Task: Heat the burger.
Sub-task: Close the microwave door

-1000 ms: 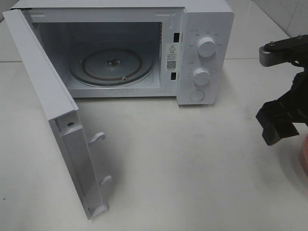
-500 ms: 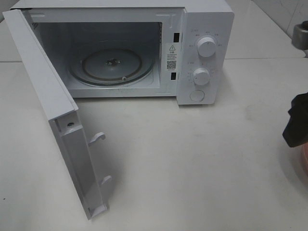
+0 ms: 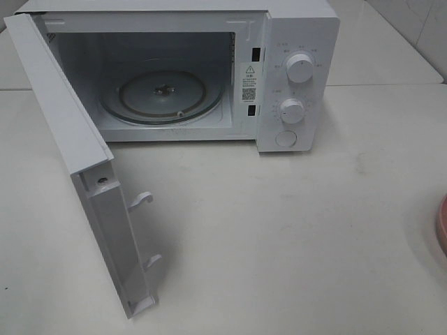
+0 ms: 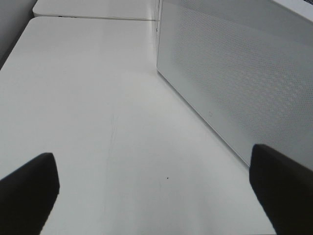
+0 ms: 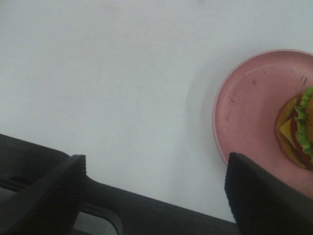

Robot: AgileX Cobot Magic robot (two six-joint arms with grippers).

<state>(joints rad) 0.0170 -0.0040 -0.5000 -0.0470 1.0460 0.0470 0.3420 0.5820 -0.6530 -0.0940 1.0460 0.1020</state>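
The burger [image 5: 295,131] shows only in the right wrist view, cut off by the frame edge, with green lettuce and yellow and red layers. It lies on a pink plate [image 5: 244,107]. My right gripper [image 5: 156,196] is open above bare table beside the plate, touching neither. A sliver of the plate [image 3: 443,225] shows at the right edge of the exterior view. My left gripper [image 4: 155,196] is open over the table, beside the outer face of the microwave door [image 4: 234,83]. Neither gripper shows in the exterior view.
The white microwave [image 3: 297,42] stands at the back with its door [image 3: 70,139] swung wide toward the front left. Its glass turntable [image 3: 162,94] holds nothing. Two knobs [image 3: 300,68] and a button sit on its right panel. White table lies in front.
My right arm has drawn off to the right and left the exterior view. The microwave and its door have not moved.
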